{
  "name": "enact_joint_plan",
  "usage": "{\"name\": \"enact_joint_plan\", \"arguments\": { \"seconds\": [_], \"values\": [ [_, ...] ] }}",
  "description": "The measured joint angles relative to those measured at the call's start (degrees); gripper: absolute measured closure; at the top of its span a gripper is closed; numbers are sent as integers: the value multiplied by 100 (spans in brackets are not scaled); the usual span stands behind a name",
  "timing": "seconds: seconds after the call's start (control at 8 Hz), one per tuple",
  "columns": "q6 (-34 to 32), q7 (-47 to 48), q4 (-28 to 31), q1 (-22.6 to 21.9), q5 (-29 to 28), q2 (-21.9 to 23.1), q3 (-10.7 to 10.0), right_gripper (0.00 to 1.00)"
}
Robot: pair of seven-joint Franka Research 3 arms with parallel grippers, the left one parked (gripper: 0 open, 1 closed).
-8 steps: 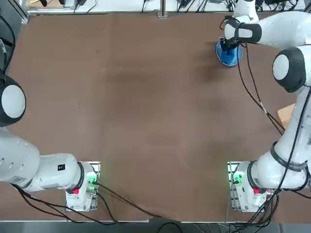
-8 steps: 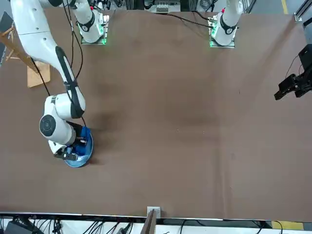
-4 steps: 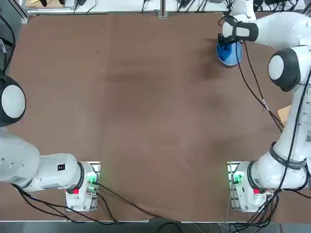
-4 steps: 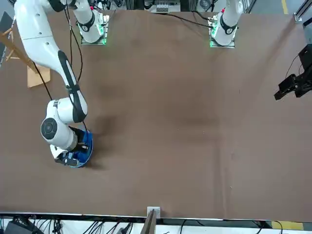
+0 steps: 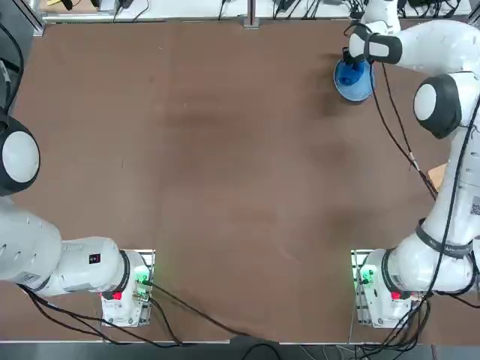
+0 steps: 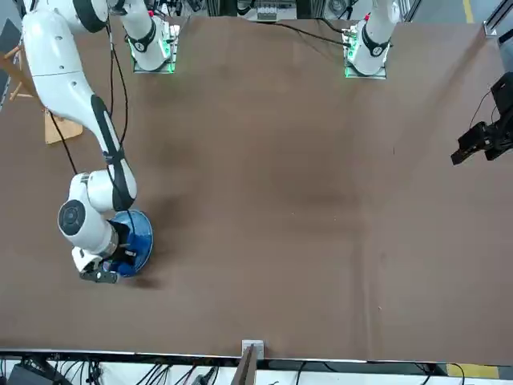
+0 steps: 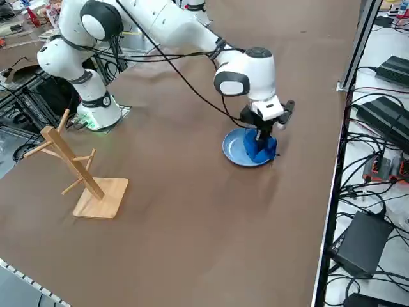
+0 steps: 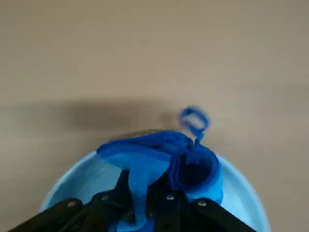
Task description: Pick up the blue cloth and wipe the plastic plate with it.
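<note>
Bunched up on the blue plate (image 7: pixel 238 152), the blue cloth (image 8: pixel 154 150), with a little loop (image 8: pixel 194 121) sticking out; pinched tight in the right tool (image 8: pixel 140 198), right over the plate; flat on the brown counter (image 7: pixel 185 243), plate and all, near the far edge in the top view; well apart from those, also on the counter, a wooden stand (image 7: pixel 102 198) with pegs and a square foot

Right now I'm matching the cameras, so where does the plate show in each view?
Top: upper right, under the right gripper.
Front: left, below centre.
Right side: right of centre, near mid-height.
Right wrist: around the cloth in the fingers.
Shared landmark: the cloth, over the plate.
</note>
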State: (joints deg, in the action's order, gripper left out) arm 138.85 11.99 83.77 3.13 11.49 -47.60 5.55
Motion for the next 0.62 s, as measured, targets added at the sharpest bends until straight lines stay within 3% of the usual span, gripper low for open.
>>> {"name": "enact_joint_plan", "arguments": {
  "seconds": [0.62],
  "values": [
    [28, -160, 202, 228, 81, 105, 109, 92]
  ]
}}
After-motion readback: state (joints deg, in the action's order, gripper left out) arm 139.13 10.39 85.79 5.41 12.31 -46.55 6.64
